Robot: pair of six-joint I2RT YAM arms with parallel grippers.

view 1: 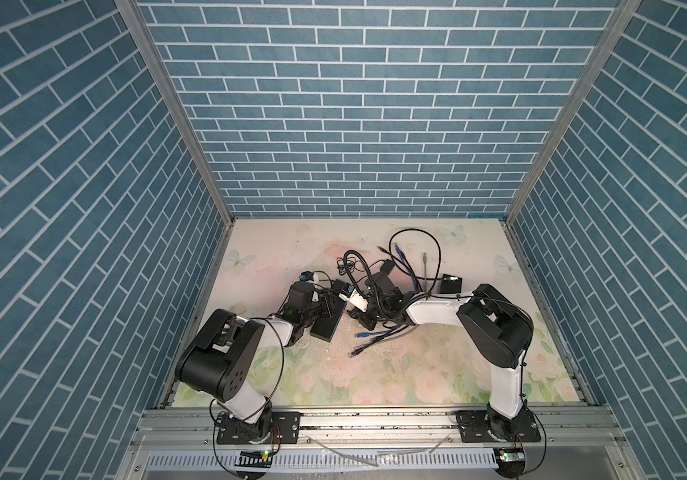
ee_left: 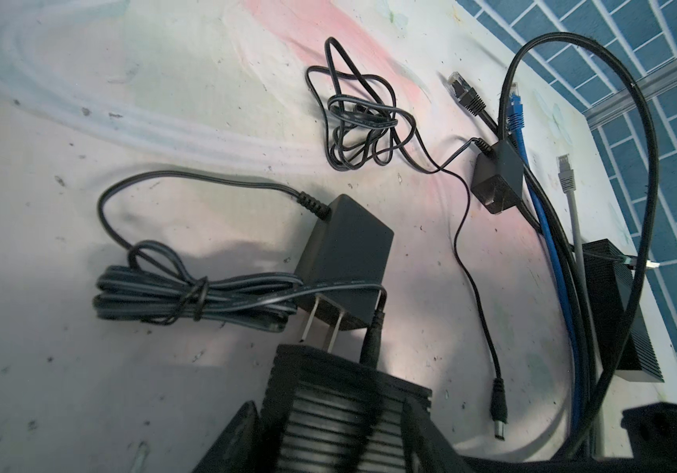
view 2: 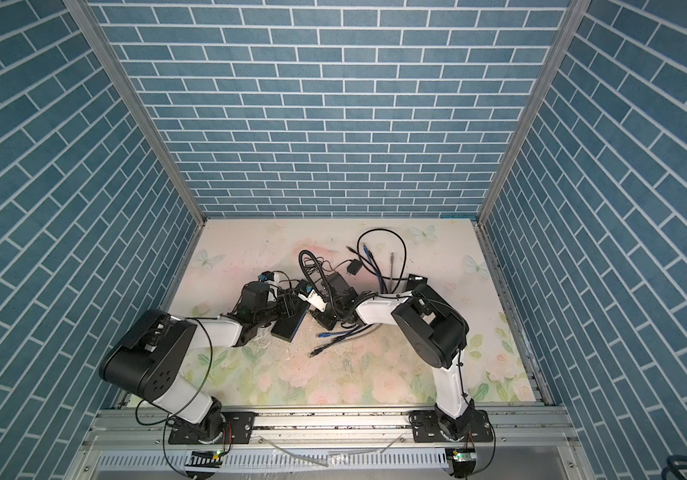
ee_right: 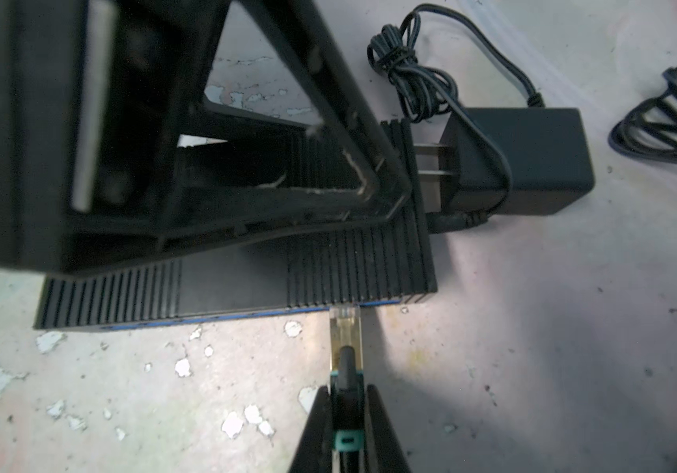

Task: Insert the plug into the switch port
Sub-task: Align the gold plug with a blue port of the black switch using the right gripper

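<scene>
**Item 1, grip.** Right claw (ee_right: 347,392) is closed on the rear boot of the clear plug (ee_right: 345,329). The plug points straight at the blue-trimmed front edge of the switch (ee_right: 238,286), and its tip touches that edge. Tip inside a port or only against the rim: cannot tell, port mouth is hidden.

**Item 2, risks (my judgement).**
- (a) Plug slightly off in height or skewed: it would catch the rim and pivot in the claw, since it is held far back.
- (b) Insertion push could slide or twist the switch if it is not braced. Left claw (view 1: 328,311) straddles the switch body w/ one finger (ee_right: 353,135) over the ribbed top. Clamped or merely resting: cannot tell.
- (c) Latch-tab orientation can't be verified.

**Item 3, surroundings.**
- Near side: loose cable ends (view 1: 355,352) lie on the surface (view 1: 416,374) just beside the right arm and may drag w/ it.
- At the switch's short end: power adapter (ee_right: 521,159) w/ prongs touching the switch, its cord bundle (ee_right: 406,78), and a barrel connector (ee_right: 451,219) meeting the same end. A twist of the switch would knock these.
- Further off: smaller adapter (ee_left: 496,180), blue cable (ee_left: 551,245), grey cable (ee_left: 567,180), second black box (ee_left: 623,311). All are apart from the insertion path and not obstructing.
</scene>
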